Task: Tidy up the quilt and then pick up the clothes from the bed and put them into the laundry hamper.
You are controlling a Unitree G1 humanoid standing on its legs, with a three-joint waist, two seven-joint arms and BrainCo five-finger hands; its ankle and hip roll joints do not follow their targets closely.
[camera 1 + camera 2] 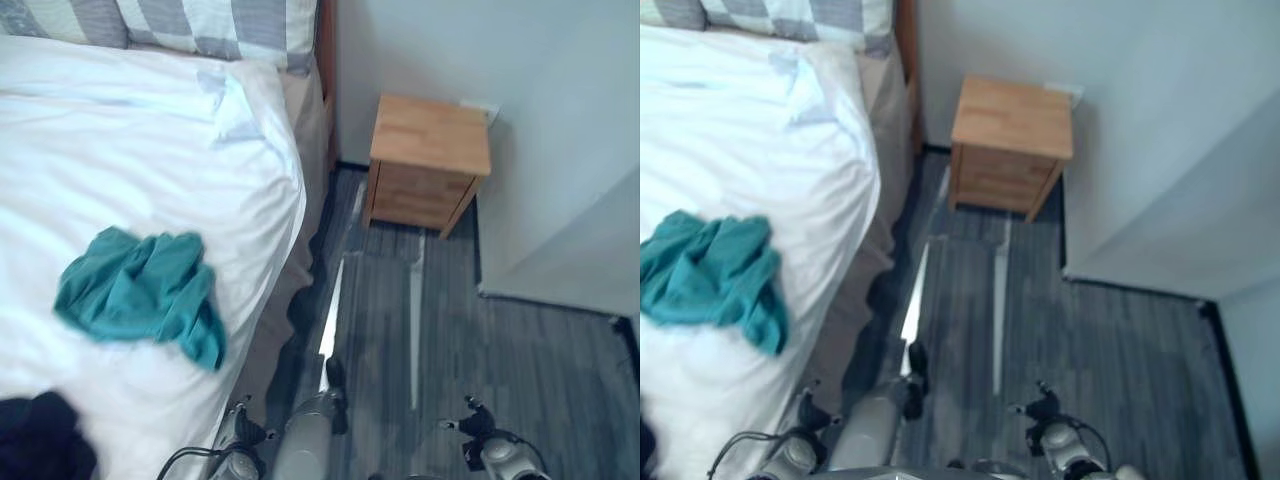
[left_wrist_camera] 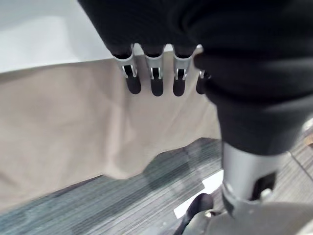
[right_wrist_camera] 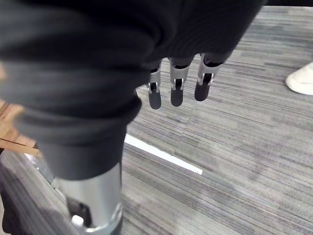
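A white quilt point(image 1: 130, 140) covers the bed, with a fold rumpled near the pillows. On it lies a crumpled teal garment point(image 1: 140, 285), close to the bed's right edge. A dark navy garment point(image 1: 40, 440) sits at the quilt's near left corner, partly cut off. My left hand point(image 2: 156, 83) hangs beside the bed's beige skirt point(image 2: 73, 127), fingers straight and holding nothing. Over the grey floor hangs my right hand point(image 3: 177, 90), its fingers likewise relaxed and empty. Both hands are well below and apart from the clothes.
Grey-and-white checked pillows point(image 1: 220, 25) lie at the head of the bed. A wooden nightstand point(image 1: 430, 160) stands against the pale wall point(image 1: 560, 120) to the right. A white strip point(image 1: 330, 310) runs along the floor. A person's white shoe point(image 3: 303, 81) stands nearby.
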